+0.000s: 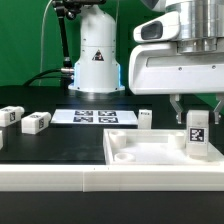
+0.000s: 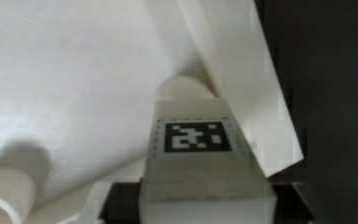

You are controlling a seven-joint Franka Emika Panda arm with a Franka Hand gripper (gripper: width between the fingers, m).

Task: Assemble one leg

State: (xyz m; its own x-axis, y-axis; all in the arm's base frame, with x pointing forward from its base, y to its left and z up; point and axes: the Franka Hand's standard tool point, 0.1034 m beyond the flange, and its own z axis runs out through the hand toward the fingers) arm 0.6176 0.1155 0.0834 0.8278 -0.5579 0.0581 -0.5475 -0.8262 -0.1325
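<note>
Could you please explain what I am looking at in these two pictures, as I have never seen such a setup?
This is a robot arm that puts a small piece of furniture together. One picture comes from a camera standing off the arm, the other from a camera on its wrist, looking down between the fingers. The claw is the white two-fingered part at the arm's end. On the black table lies a large white panel. One leg, a small white block with a black-and-white tag, stands upright on it between the claw's fingers. It is most likely gripped. Three spare legs lie near the flat marker board.
</note>
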